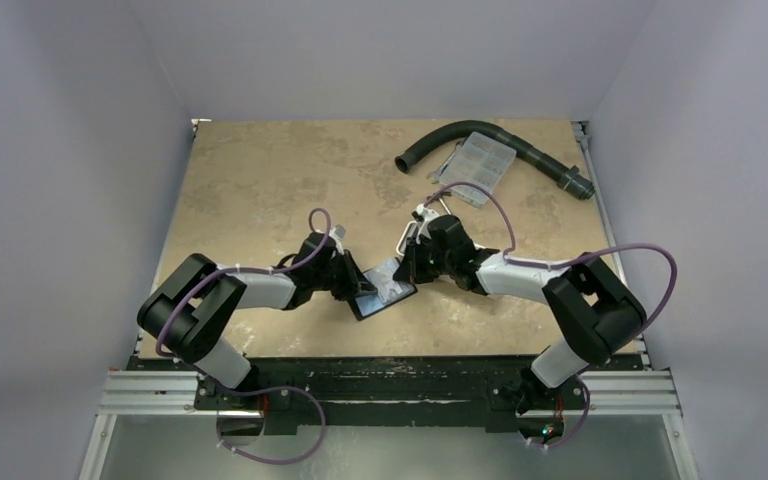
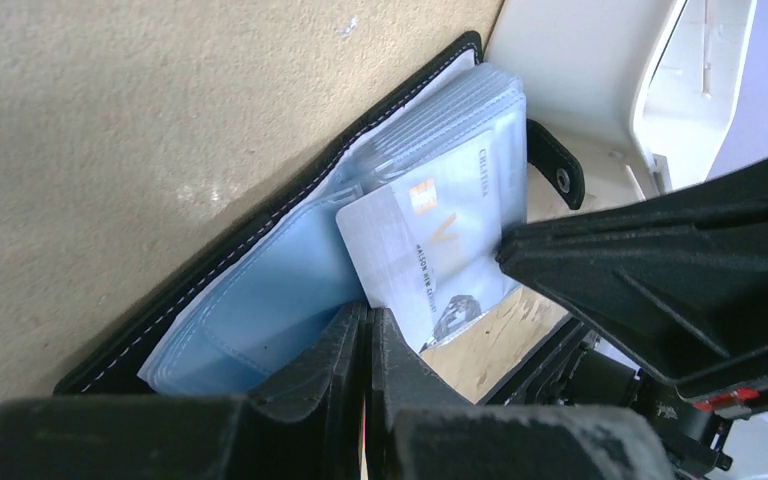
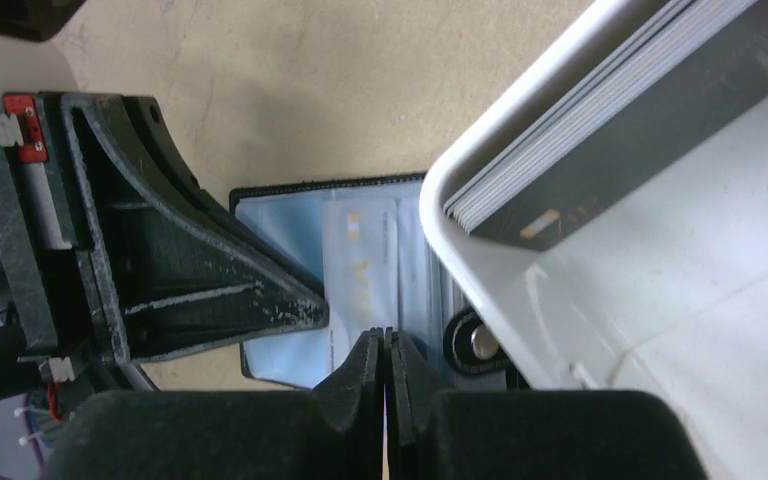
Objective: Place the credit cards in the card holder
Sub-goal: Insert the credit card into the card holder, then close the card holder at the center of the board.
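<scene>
One card holder (image 1: 381, 296) lies open near the front middle of the tabletop (image 1: 260, 180). Its black cover is flat on the tabletop and its pale blue plastic pockets (image 2: 260, 300) face up. A light blue credit card (image 2: 430, 245) lies slanted on top of the pockets.

The left gripper (image 2: 368, 340) is at the near edge of the card holder, just beside the low corner of the credit card. Its fingers are pressed together. A thin pocket may be caught between them, but the wrist view is too close to tell.

The right gripper (image 3: 388, 350) comes in from the other side, by the edge with the round snap (image 3: 475, 342). Its fingers are pressed together too, and nothing shows between them. In the left wrist view, one of its fingers touches the side edge of the credit card.

A white tray (image 3: 480, 170) stands just beside the card holder on that side. A stack of cards (image 3: 600, 90) leans inside it.

Well apart, at the far edge, lie a clear compartment box (image 1: 480, 160) and a black hose (image 1: 430, 145).
</scene>
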You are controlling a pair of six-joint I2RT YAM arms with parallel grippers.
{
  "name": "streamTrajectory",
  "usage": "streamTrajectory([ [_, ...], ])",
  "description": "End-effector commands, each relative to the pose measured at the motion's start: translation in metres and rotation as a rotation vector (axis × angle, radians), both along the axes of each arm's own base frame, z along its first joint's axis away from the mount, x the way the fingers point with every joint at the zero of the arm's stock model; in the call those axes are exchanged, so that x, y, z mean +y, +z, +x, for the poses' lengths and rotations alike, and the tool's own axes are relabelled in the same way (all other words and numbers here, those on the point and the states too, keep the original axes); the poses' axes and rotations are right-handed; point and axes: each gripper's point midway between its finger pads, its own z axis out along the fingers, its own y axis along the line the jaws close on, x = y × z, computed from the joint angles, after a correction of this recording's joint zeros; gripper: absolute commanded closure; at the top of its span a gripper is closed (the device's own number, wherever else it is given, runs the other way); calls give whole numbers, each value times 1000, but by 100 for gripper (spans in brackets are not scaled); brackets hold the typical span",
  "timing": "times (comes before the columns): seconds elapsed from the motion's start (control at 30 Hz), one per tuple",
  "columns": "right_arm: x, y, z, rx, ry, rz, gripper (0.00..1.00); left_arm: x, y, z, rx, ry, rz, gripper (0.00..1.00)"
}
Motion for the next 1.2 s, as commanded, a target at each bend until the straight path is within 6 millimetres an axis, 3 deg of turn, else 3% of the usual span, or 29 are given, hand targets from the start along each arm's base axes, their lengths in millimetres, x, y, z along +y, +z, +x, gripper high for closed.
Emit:
streamTrajectory([
  [0.0,-18,3,-12,1,-5,-79,90,-15,19,21,-88,13,-37,97],
  [0.27,-31,-4,-10,-17,-13,-157,68,-16,25,22,-95,11,-46,96],
  [0.5,-26,-13,-11,5,-1,-152,68,-24,30,27,-105,9,-83,96],
  [0.73,-20,3,-17,5,5,-71,64,-35,35,34,-116,-1,-101,95],
  [0.93,-21,4,-18,5,0,-73,57,-37,32,36,-115,-7,-98,95],
  [1.17,-30,1,-17,-6,-16,-118,50,-32,40,29,-130,-47,-72,80],
])
